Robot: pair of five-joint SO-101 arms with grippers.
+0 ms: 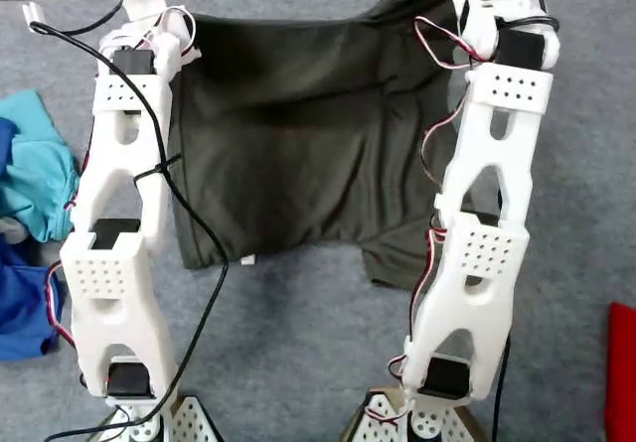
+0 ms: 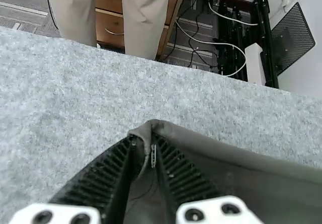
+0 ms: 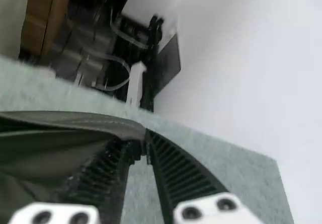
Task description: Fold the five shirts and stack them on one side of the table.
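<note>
The dark olive shirt (image 1: 298,134) lies spread on the grey table (image 1: 298,353) between the two arms. The left gripper (image 2: 146,156) is clamped on one far corner of its fabric. The right gripper (image 3: 143,151) pinches the shirt's other far edge, which is lifted well clear of the table. A small white tag (image 1: 246,259) sticks out at the near hem, its print too small to read. A teal shirt (image 1: 40,164) and a blue shirt (image 1: 20,308) lie crumpled beside the left arm. A red shirt (image 1: 622,372) shows at the table's right edge.
</note>
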